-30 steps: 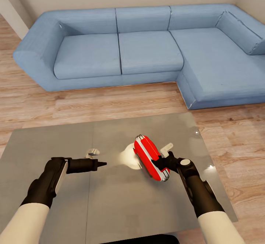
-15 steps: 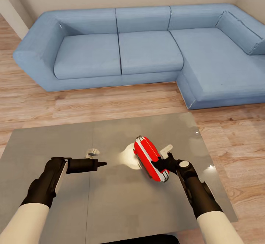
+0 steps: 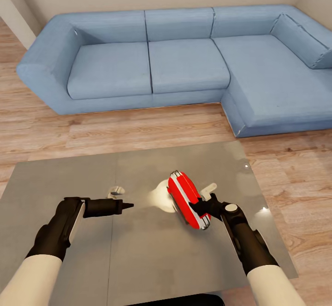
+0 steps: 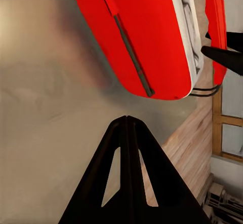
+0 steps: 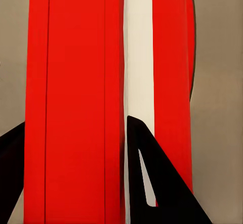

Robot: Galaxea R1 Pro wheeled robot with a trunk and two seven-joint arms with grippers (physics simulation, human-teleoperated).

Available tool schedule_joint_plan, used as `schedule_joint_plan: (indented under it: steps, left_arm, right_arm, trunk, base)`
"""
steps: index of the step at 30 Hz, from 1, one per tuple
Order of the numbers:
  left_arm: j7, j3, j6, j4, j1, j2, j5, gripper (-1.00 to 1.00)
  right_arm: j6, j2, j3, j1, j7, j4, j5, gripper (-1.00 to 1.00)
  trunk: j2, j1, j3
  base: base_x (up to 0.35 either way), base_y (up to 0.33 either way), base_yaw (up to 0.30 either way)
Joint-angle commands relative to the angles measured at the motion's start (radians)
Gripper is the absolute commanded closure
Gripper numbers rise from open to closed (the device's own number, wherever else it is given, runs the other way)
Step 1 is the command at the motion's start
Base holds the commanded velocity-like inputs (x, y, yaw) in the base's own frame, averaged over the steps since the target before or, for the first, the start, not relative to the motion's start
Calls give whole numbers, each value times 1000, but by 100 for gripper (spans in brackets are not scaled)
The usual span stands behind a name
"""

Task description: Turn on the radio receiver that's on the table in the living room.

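Radio receiver [image 3: 186,199] above the grey table [image 3: 138,250] meets our right gripper [image 3: 199,206], jaws spread around it, seemingly seeking its switch; left gripper [image 3: 128,205] pinched closed.

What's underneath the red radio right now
The radio receiver is held above the grey table, whose glossy top shows a pale reflection beside it. The patch directly beneath it is covered by the radio and the right gripper at its near end.
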Motion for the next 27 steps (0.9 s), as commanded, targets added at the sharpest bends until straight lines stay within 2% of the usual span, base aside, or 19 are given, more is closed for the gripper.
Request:
schedule_joint_plan:
  steps: [1, 15, 16, 27]
  left_arm:
    - [0, 0, 0, 0, 0, 0, 0, 100]
    - [0, 0, 0, 0, 0, 0, 0, 100]
    - [0, 0, 0, 0, 0, 0, 0, 100]
    - [0, 0, 0, 0, 0, 0, 0, 100]
  right_arm:
    - [-1, 0, 0, 0, 0, 0, -4, 100]
    - [-6, -1, 0, 0, -1, 2, -5, 100]
    - [-6, -1, 0, 0, -1, 2, -6, -100]
    - [-4, -2, 0, 0, -1, 2, -6, -100]
  trunk:
    - [0, 0, 0]
    - [0, 0, 0]
    - [0, 0, 0]
    - [0, 0, 0]
  base:
    - [0, 0, 0]
    - [0, 0, 0]
    - [0, 0, 0]
    - [0, 0, 0]
